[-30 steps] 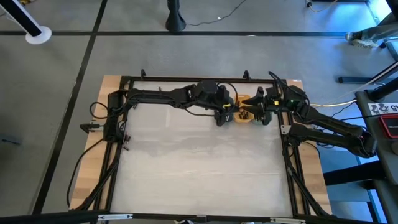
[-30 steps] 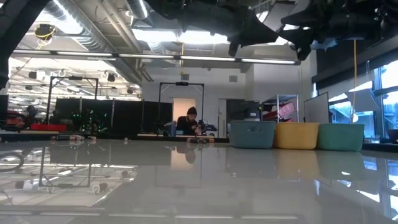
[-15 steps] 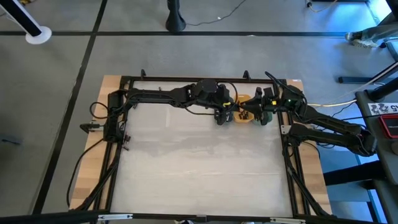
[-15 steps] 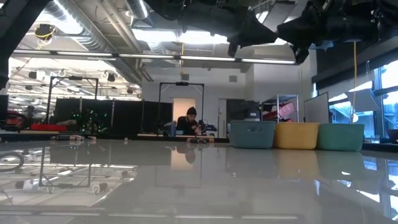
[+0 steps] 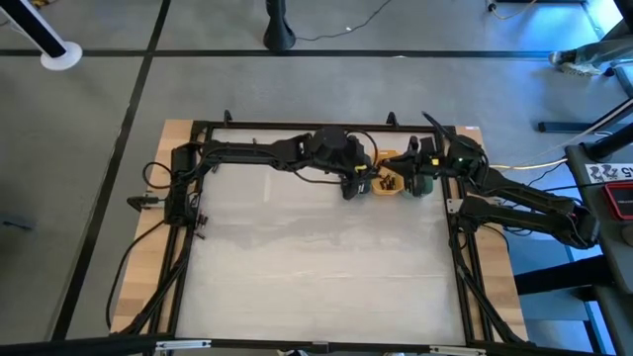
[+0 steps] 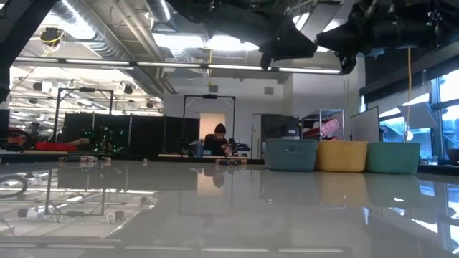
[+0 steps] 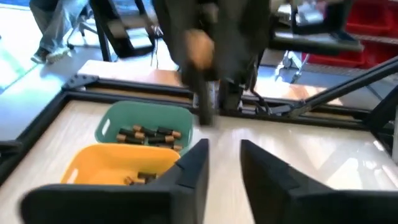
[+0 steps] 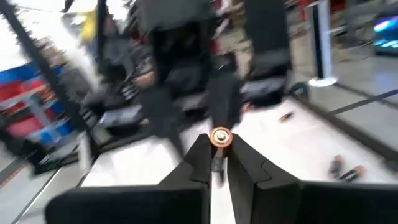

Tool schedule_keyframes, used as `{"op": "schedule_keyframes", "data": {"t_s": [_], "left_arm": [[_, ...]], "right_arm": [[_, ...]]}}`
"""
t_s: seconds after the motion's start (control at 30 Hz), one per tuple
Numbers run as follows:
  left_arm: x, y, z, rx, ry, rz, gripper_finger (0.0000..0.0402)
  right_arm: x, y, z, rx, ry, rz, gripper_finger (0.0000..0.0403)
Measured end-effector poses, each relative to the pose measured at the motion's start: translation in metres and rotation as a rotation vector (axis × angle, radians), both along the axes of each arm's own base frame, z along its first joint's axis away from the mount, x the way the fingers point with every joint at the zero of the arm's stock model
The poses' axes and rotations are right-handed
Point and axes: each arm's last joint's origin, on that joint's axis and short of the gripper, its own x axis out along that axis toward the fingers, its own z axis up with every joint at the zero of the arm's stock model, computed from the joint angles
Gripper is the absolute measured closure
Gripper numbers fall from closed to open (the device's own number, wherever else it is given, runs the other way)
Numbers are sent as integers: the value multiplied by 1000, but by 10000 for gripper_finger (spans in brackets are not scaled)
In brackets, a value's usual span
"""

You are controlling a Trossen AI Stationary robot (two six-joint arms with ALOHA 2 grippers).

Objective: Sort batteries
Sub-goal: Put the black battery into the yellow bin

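As the right gripper (image 8: 216, 163) has pinched its jaws on a battery (image 8: 220, 137), the left gripper (image 7: 222, 163) spreads its jaws — handover done; binning follows.

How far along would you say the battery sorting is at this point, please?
Done: small cylindrical batteries already lie in the green tray and the orange tray. In hand: the right gripper pinches one battery; the left gripper is open. Left: loose cells on the table.

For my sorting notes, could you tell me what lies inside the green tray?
The green tray holds several batteries lying flat in a row. The orange tray in front hides its near end.
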Motion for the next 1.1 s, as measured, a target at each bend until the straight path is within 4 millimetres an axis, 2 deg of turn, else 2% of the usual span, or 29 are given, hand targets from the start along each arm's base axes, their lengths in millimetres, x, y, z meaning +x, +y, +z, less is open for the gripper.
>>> {"op": "schedule_keyframes", "data": {"t_s": [0.1,0.2,0.33,0.47,0.67,0.83,0.93,1.1], "left_arm": [[-4,2,-4,15,62,27,275],[-15,8,-8,33,196,91,240],[-37,17,-14,32,420,164,214],[-55,24,-27,49,637,244,209],[-70,32,-39,50,826,351,208],[-87,27,-42,50,1003,369,208],[-101,24,-44,72,1148,415,208],[-113,20,-43,119,1272,473,208]], "right_arm": [[0,-1,-1,6,11,-27,381],[-1,-2,-4,36,69,-80,381],[-4,-8,-11,100,320,-309,381],[2,-16,-22,156,592,-417,381],[31,-34,-51,207,852,-373,381],[44,-57,-84,296,1018,-338,381],[46,-67,-96,319,1067,-336,378],[49,-72,-99,311,1077,-338,298]]}}
